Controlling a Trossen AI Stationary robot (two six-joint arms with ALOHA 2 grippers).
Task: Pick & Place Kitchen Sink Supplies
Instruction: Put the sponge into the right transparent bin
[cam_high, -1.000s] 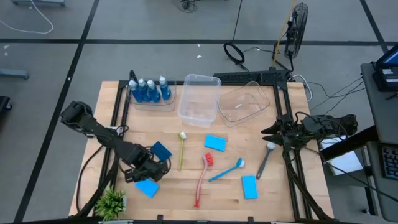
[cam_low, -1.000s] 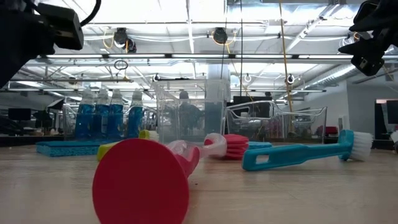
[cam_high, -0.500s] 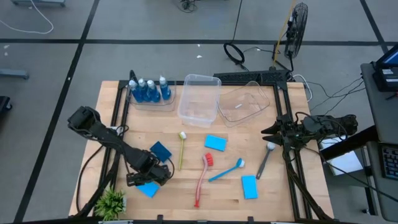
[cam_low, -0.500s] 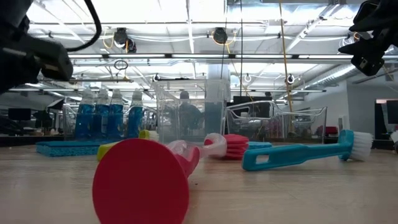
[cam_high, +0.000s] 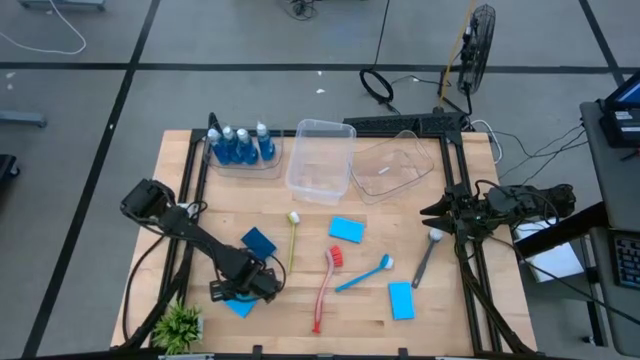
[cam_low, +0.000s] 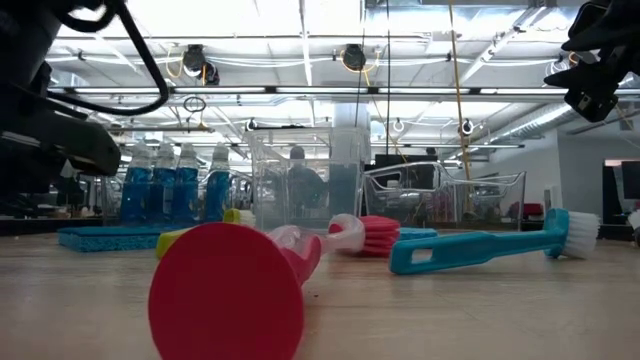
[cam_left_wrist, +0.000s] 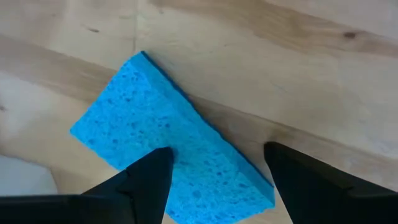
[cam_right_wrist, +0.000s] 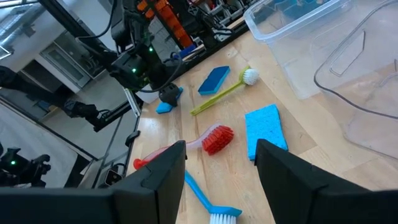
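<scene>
From above, the left gripper (cam_high: 250, 290) is low over a blue sponge (cam_high: 237, 304) near the counter's (cam_high: 420, 305) front-left corner, just beside the green plant (cam_high: 180, 325). A darker sponge (cam_high: 259, 241) lies just behind it. The yellow-green brush (cam_high: 292, 240), red brush (cam_high: 325, 288), blue brush (cam_high: 362, 274) and grey brush (cam_high: 425, 257) are spread across the middle and right, with two more sponges (cam_high: 346, 229) among them. Four bottles of blue liquid (cam_high: 240, 144) stand in a clear tray (cam_high: 247, 170) at the back-left corner, beside two clear tubs (cam_high: 322, 160). The right gripper (cam_high: 432, 212) waits at the right edge.

Level with the counter, the red brush's round handle end (cam_low: 226, 305) fills the foreground; the blue brush (cam_low: 480, 245) lies to its right.

In the left wrist view, the two fingers (cam_left_wrist: 149, 180) stand wide apart over the sponge (cam_left_wrist: 168, 146), one fingertip above its surface, holding nothing.

In the right wrist view, the right fingers (cam_right_wrist: 168, 168) are spread, empty, above the brushes
</scene>
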